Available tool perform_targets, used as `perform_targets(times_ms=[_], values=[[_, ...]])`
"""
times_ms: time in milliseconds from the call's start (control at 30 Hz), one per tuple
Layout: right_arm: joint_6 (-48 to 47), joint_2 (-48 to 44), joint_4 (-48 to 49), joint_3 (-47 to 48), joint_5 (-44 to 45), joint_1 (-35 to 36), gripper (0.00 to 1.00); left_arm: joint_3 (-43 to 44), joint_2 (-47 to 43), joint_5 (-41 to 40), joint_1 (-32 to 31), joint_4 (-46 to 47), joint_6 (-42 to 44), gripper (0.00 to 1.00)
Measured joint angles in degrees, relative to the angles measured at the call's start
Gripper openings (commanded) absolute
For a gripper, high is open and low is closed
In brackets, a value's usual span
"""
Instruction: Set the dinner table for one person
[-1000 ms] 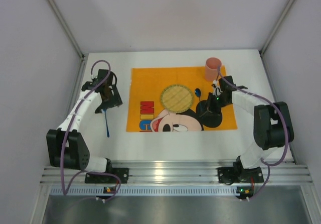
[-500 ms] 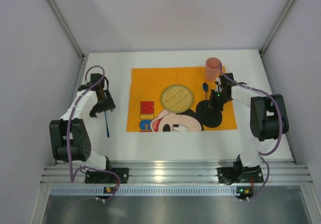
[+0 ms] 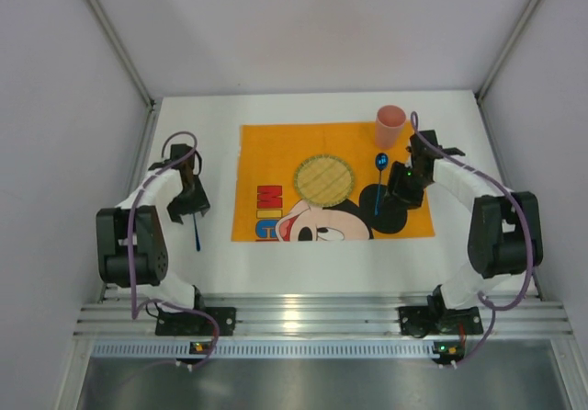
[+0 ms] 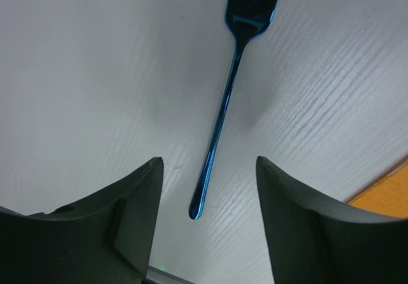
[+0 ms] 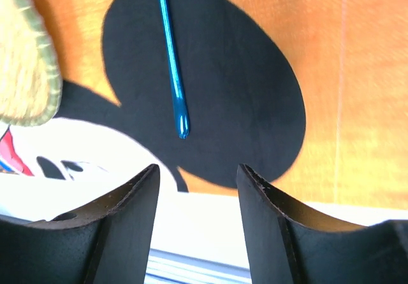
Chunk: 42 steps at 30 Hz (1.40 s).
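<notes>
fork [image 4: 226, 99] lies below the parted left gripper [image 4: 207, 169]; spoon [image 5: 171, 61] below the parted right gripper [image 5: 197, 176], near cup [image 3: 390, 126].

Bare table [image 3: 322, 263] in front of the placemat [image 3: 266, 153] and along its far edge: free passage. To its left, a narrow strip beside the side wall, taken by the fork [image 3: 196, 233] under the left hand [image 3: 193, 210]. On the placemat, blocked at centre by the round woven disc [image 3: 323, 178], at the far right corner by the pink cup [image 3: 390, 126], and by the spoon [image 3: 378, 189] just beside the right hand [image 3: 400, 189].
</notes>
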Motion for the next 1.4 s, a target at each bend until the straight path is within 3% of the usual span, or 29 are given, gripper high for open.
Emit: perform_targets(times_ms=[133, 333, 467, 567, 600, 1100, 1300, 1400], values=[[-0.8, -4.9, -3.5, 1.7, 1.3, 0.0, 0.53, -0.7, 3.4, 0.0, 0.2, 2.1, 0.1, 0.48], [-2.1, -9.7, -6.9, 3.6, 1.9, 0.0, 0.52, 1.6, 7.7, -0.1, 0.5, 3.9, 0.8, 0.43], [-3.0, -11.2, -9.0, 3.6, 2.2, -0.1, 0.52, 3.8, 9.9, 0.2, 1.2, 5.4, 1.6, 0.21], [-3.3, -12.1, -10.4, 3.6, 2.3, -0.5, 0.52, 4.4, 10.9, 1.0, 2.0, 7.0, 2.1, 0.10], [-3.4, -12.4, -10.7, 3.6, 2.3, -0.7, 0.52, 4.4, 11.1, 1.0, 2.3, 7.5, 2.1, 0.01], [-3.3, -18.9, -12.4, 0.8, 2.0, -1.3, 0.49, 7.1, 12.0, 3.0, 4.4, 7.7, 2.9, 0.00], [-2.7, -23.5, -12.0, -1.3, 1.3, -1.4, 0.49, 17.5, 12.7, 8.7, 3.7, 5.7, 2.3, 0.00], [-2.4, -25.7, -12.0, -2.5, 1.1, -1.5, 0.49, 25.0, 13.5, 10.1, 0.4, 5.6, 2.2, 0.00]])
